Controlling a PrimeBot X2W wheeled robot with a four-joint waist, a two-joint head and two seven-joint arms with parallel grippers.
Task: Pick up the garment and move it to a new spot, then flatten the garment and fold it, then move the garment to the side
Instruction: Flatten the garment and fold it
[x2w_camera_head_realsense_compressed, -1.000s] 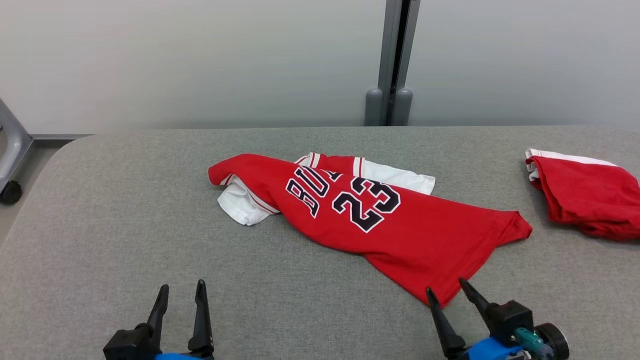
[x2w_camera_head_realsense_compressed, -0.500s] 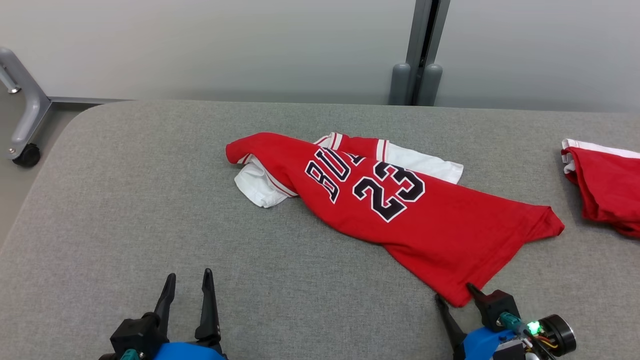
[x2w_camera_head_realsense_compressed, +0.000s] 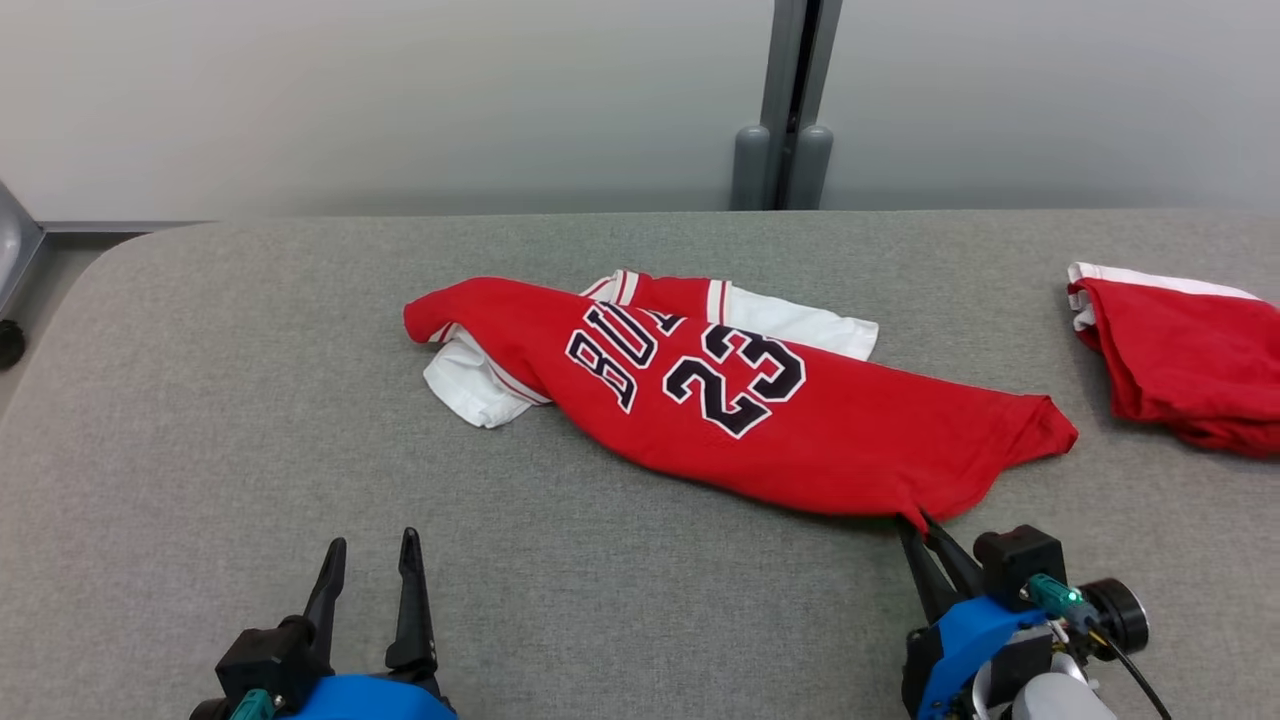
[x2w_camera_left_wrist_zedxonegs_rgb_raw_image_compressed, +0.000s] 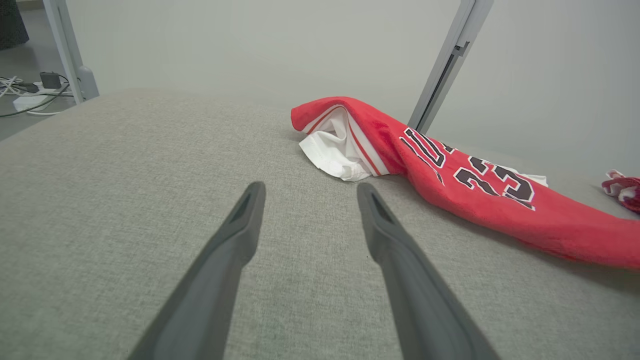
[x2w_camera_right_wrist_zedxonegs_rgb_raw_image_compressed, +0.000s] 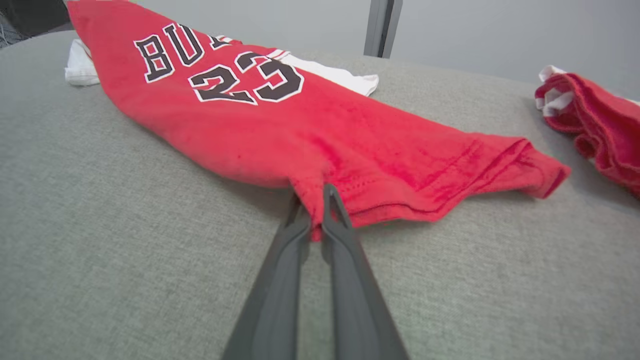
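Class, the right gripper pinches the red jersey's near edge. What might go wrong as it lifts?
The right gripper holds only a small pinch of the jersey hem, so the fabric may slip out.
The left gripper is open and apart from the cloth; lifted by one point, the jersey will likely bunch.
A second red garment lies nearby and could be snagged.

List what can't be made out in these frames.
- jersey lettering: head view, a fold swallows the word after "BU".
- second red garment: head view, cut off by the right edge.
- right gripper bite: right wrist view, the bunched hem hides how much cloth it holds.
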